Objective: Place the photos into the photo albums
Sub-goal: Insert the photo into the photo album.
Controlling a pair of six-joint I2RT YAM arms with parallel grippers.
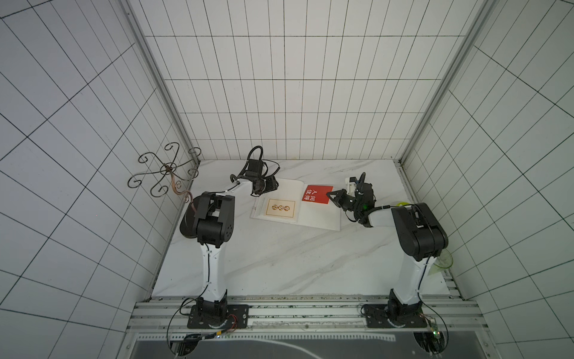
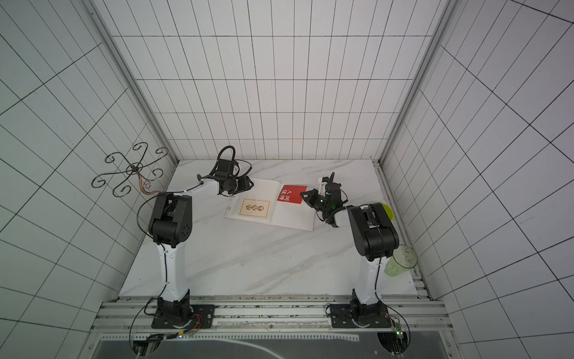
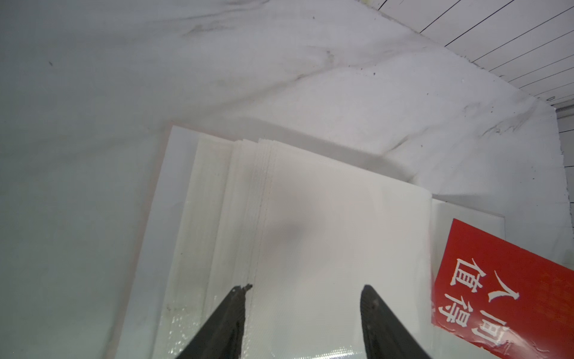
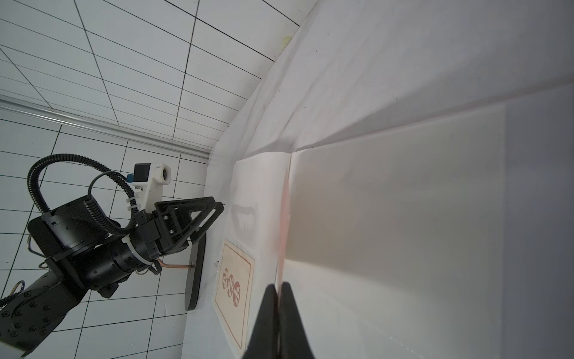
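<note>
The photo album (image 1: 320, 214) (image 2: 295, 217) lies open on the marble table. A cream photo (image 1: 280, 208) (image 2: 254, 208) (image 4: 234, 292) with a gold motif lies on its left page. My right gripper (image 1: 328, 194) (image 2: 302, 195) (image 4: 279, 284) is shut on the right edge of a red photo (image 1: 317, 194) (image 2: 291, 194) (image 3: 503, 286) with white characters, over the far part of the right page. My left gripper (image 1: 275, 184) (image 2: 250, 183) (image 3: 304, 289) stands open just above the far end of the left page, with nothing between its fingers (image 3: 230, 317).
A scrolled metal wire stand (image 1: 167, 169) rises on a dark round base (image 1: 188, 227) at the table's left edge. A green cup (image 2: 400, 259) and a yellow-green object (image 2: 388, 209) sit by the right arm. Tiled walls close in three sides.
</note>
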